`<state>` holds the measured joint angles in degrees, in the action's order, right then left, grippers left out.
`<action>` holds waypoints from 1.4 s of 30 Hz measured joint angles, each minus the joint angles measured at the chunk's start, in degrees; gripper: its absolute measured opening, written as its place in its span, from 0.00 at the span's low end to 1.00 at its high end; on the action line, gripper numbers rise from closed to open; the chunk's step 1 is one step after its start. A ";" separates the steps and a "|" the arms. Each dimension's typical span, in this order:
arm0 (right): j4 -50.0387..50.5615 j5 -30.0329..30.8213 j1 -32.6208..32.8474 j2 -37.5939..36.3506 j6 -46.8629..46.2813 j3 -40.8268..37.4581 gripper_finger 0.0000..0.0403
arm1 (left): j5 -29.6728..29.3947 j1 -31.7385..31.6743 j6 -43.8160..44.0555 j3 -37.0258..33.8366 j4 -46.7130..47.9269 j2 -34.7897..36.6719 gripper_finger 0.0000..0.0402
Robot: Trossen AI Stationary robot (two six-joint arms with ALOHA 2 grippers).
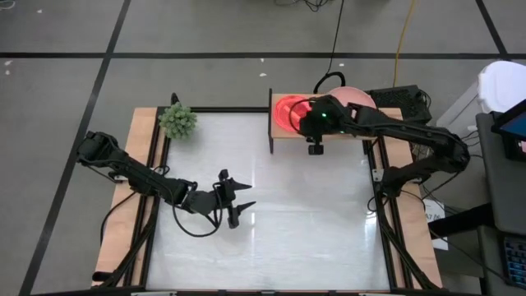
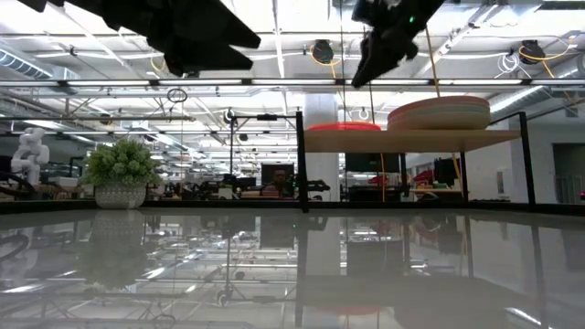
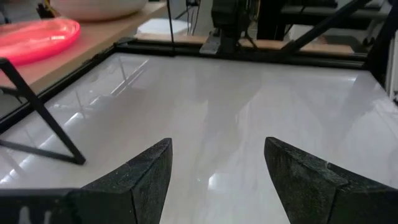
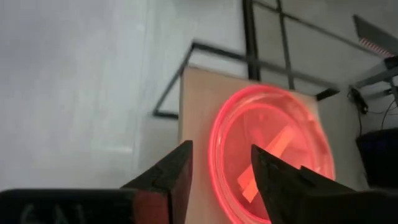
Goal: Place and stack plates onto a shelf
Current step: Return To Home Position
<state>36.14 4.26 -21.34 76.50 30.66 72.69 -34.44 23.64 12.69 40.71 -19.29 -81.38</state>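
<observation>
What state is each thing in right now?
Neon plates, stacked on the shelf's left end.
Larger plates, stacked on its right end.
Left gripper, open, empty, over the table.
Right gripper, open, empty, above the neon plates.
Plant, upright.

room log | grey floor (image 1: 57, 33) with dark lines all round my table (image 1: 312, 214) | yellow cable (image 1: 404, 33) and black cable (image 1: 337, 37) on floor past table's far edge | behind table: open hall, white column (image 2: 322, 137), white figure (image 2: 32, 151) | above table: lit ceiling lights (image 2: 274, 18)
</observation>
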 joint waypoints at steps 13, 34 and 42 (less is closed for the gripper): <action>-16.80 -4.51 9.11 -17.98 -12.09 -20.34 0.30 | 3.90 0.40 -8.69 0.00 -9.76 0.00 0.54; -38.44 0.42 14.85 -31.21 -14.87 -46.45 0.00 | 9.95 -7.01 -11.52 -0.02 0.12 4.55 0.01; -39.45 4.74 18.66 -32.29 -17.14 -49.27 0.00 | 10.17 -8.63 -11.98 -0.02 4.39 4.61 0.01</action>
<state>-3.31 9.00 -2.68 44.21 13.52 23.41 -24.27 15.00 0.71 40.69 -14.90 -76.77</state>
